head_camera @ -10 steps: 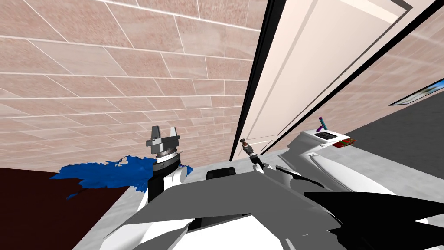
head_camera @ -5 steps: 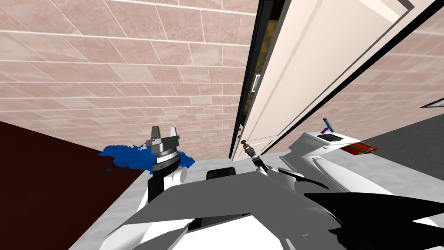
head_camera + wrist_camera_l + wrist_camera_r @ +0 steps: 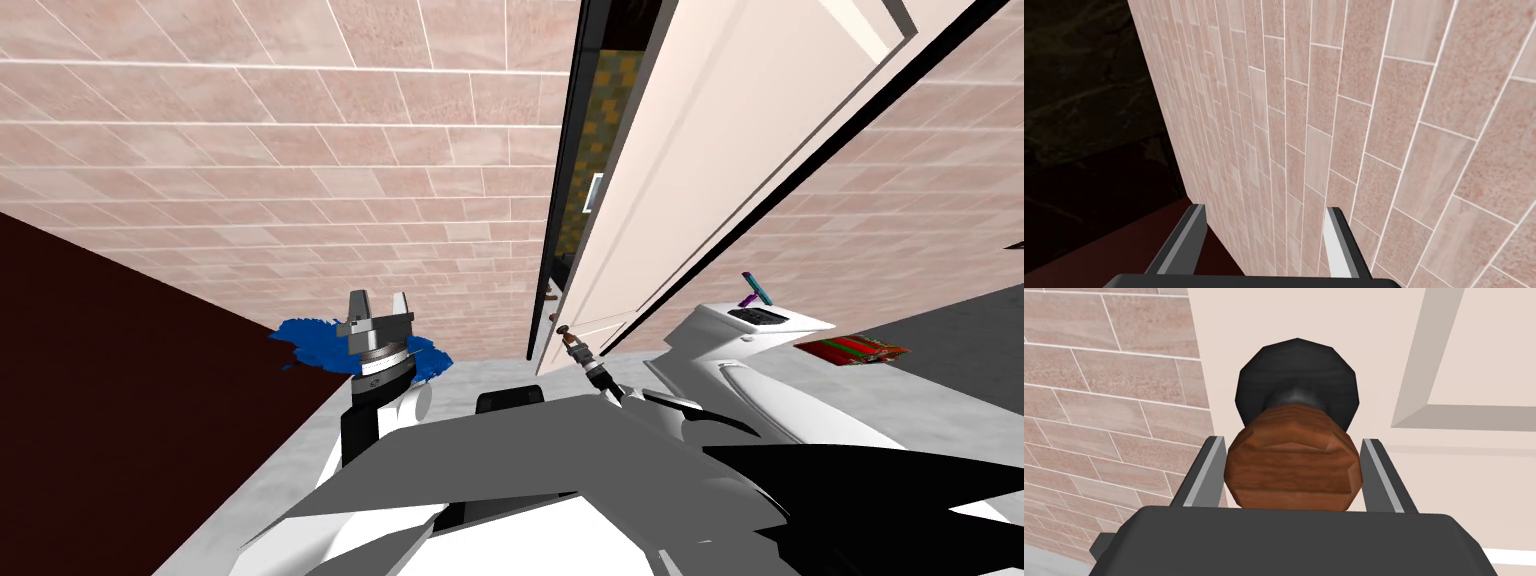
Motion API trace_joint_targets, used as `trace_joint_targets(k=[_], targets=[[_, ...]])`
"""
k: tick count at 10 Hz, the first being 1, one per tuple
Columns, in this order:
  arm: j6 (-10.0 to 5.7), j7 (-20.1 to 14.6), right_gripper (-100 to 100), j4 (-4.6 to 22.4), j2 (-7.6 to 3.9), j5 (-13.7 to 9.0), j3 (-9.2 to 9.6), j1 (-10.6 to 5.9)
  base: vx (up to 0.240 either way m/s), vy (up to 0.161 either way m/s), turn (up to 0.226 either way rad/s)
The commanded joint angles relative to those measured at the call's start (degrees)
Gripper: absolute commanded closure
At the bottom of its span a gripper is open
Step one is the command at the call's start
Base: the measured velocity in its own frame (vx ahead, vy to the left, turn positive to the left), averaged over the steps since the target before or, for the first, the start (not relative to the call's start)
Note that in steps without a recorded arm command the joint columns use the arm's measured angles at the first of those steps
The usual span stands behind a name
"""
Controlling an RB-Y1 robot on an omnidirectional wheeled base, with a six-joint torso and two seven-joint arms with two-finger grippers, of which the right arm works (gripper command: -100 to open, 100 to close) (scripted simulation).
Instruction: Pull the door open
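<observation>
Location: a room in a home, most likely a bathroom. Evidence:
- The wall from 10 to 12 o'clock is tiled in pink-beige courses.
- The door at 1 o'clock is cream and panelled, with a wood knob on a dark plate.
- The white moulded shape at 2 o'clock is part of my own right arm, with a small purple and teal item on top.
- The floor is grey.
- A blue crumpled mass lies at 11 o'clock, at the wall's foot.
</observation>
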Motion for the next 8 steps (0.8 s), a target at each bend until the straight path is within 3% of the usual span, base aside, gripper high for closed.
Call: trace_joint_targets(k=[1,4,8], targets=[[-0.82,-0.43,100,0.34,-0.17,0.28,0.24,0.39,-0.114,-0.071,0.120],[-2.65,-1.41,100,1.09,-0.55,0.90,0.79,1.27,-0.204,-0.080,0.181],[-5.33,-2.82,100,2.19,-1.10,1.81,1.58,2.56,-0.217,-0.129,0.175]])
